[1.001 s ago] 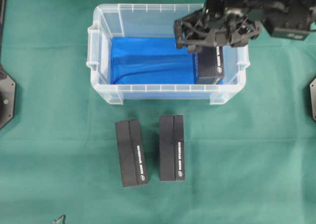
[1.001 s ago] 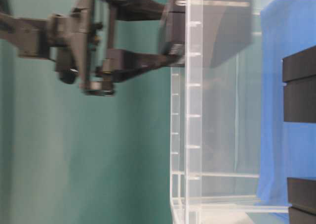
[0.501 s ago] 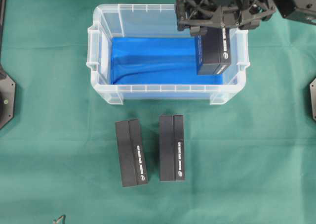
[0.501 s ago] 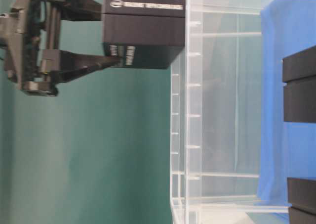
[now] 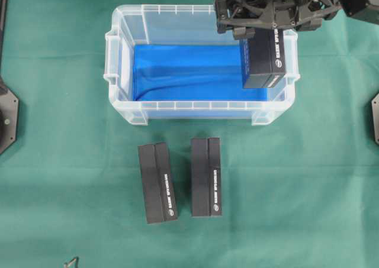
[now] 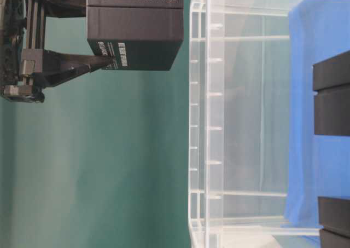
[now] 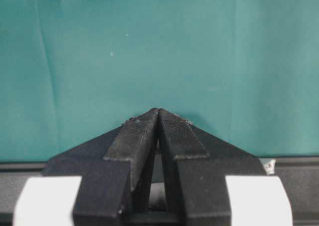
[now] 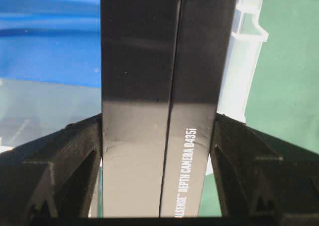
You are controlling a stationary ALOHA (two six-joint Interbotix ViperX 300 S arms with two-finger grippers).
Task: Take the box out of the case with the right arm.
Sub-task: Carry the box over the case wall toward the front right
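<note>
Closest to me, two black boxes [image 5: 157, 183] [image 5: 206, 177] lie side by side on the green cloth [image 5: 308, 191]. Beyond them sits the clear case [image 5: 124, 55] with its blue lining. My right claw [image 5: 269, 24] clamps the box [image 5: 265, 58] between both fingers, and I see it hanging above the case's right end, clear of the rim. My left claw [image 7: 158, 112] is pinched closed, holding nothing.
</note>
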